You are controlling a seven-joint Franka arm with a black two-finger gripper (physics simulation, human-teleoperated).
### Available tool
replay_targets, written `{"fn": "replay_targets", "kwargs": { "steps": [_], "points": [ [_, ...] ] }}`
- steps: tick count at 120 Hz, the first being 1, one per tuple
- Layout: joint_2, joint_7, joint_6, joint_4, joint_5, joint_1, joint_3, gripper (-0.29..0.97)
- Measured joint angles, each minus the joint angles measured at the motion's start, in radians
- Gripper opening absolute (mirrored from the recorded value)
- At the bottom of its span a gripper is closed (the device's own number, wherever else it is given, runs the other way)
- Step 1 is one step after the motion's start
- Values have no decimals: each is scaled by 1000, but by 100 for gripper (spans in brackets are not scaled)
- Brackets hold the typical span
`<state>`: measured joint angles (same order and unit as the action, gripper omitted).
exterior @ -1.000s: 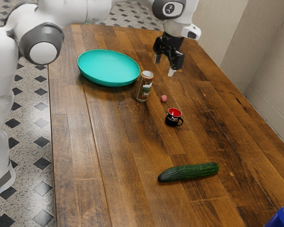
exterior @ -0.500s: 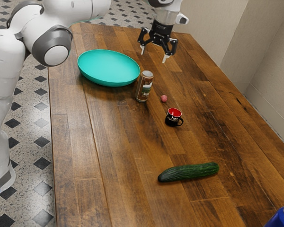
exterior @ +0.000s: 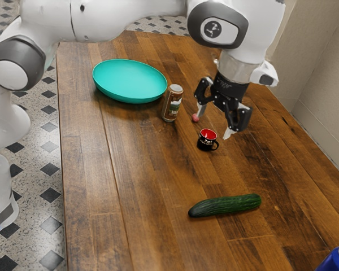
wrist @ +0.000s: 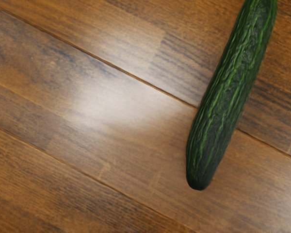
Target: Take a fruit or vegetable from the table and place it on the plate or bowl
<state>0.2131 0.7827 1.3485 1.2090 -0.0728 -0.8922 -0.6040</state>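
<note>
Exterior view: arm comes in from the upper left and arcs over the wooden table (exterior: pixel 130 186), with the wrist pointing down and tilted slightly toward the exterior view's right. Gripper (exterior: pixel 211 127) hangs over the mid-table and its fingers are spread wide with nothing between them. One fingertip sits right in front of a small pink ball (exterior: pixel 195 117), partly covering it; can't tell if they touch. The other fingertip is just beside the black mug (exterior: pixel 207 140) with the red inside, on the mug's right in this view. Cucumber (exterior: pixel 225 205) lies flat on the table, well apart from the gripper, toward the near edge with bare wood around it. Teal plate (exterior: pixel 130 80) is at the far left of the table with nothing on it. A brown drink can (exterior: pixel 172 103) stands upright just beside the plate's rim, between plate and gripper. A blue can (exterior: pixel 336 261) shows at the lower right corner. Checkered floor (exterior: pixel 28 164) runs along the left side. Wrist view: cucumber (wrist: pixel 228 92) lies diagonally across the plank seams. One rounded end is in view, the other runs off the frame edge. Dark wood planks (wrist: pixel 87 121) around it.
</note>
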Motion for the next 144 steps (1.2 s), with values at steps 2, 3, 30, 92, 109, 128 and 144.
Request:
{"fn": "replay_targets", "kwargs": {
  "steps": [2,3,30,92,109,128,144],
  "points": [
    [12,-1,2,0,-1,2,3,68],
    [19,-2,4,1,-2,3,4,68],
    [119,-63,92,45,-57,-13,44,68],
    [190,-251,305,182,-133,2,47,68],
    [223,-299,344,179,-174,74,47,68],
    [273,-353,395,170,-218,104,56,68],
    [290,-390,431,169,-234,124,62,68]
  ]
}}
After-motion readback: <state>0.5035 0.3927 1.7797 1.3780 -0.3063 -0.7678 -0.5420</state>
